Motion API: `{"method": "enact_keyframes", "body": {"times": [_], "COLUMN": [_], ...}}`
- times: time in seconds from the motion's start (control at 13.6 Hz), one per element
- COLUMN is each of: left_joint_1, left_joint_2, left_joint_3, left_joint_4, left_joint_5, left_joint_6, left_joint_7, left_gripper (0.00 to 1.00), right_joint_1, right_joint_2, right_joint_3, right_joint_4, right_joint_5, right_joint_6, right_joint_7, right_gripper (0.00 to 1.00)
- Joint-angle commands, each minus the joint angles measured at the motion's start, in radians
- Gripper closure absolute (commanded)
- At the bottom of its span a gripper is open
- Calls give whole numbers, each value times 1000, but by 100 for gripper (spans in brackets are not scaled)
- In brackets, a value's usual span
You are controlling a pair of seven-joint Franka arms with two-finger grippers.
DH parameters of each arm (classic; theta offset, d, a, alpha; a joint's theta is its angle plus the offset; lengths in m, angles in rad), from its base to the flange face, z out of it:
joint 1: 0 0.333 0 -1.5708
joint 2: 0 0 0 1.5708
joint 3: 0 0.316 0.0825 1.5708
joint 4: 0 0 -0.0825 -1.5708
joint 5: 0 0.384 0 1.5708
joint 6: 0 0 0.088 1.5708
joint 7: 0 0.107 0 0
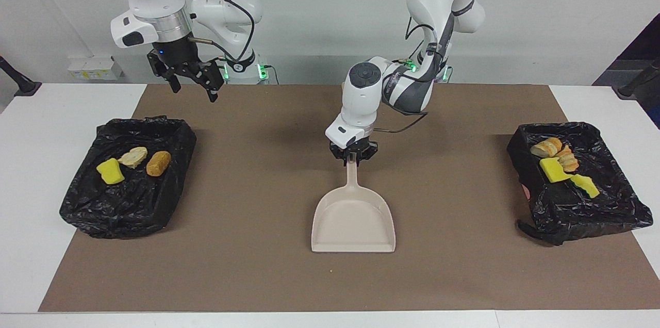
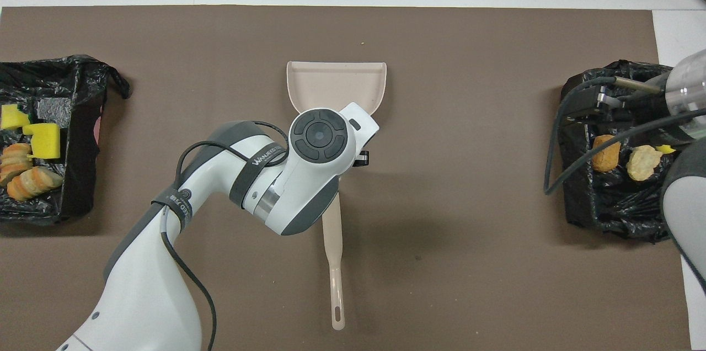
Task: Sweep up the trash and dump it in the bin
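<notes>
At frame centre the left gripper (image 1: 353,156) pinches the empty dustpan (image 1: 353,219) by its handle, the right gripper (image 1: 191,76) hangs open at upper left, since the trash (image 1: 133,162) already lies in both bins (image 1: 129,204).

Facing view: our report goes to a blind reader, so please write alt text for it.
The left gripper is shut on the handle of a beige dustpan lying empty mid-table. The right gripper hangs open in the air. Two black-lined bins, one at each end, hold the trash.
</notes>
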Motion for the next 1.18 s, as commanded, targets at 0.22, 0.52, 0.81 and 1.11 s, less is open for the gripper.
{"method": "enact_keyframes", "body": {"times": [0.22,0.52,0.81,1.11], "left_joint_1": [20,145,300,420], "left_joint_2": [-59,-151,-253,-330], "left_joint_3": [30,31,30,28], "left_joint_4": [-16,-20,-48,-59], "left_joint_5": [-10,-10,-13,-15], "left_joint_6": [-21,-155,-276,-373], "left_joint_7": [17,165,372,500], "left_gripper": [0,0,0,0], "right_joint_1": [-1,4,4,4], "right_joint_2": [-10,-10,-27,-30], "right_joint_3": [-29,-37,-38,-41], "right_joint_4": [-9,-8,-14,-12], "right_joint_5": [20,19,21,19], "right_joint_6": [-24,-36,-82,-82], "right_joint_7": [-24,-21,-104,-137], "right_gripper": [0,0,0,0]}}
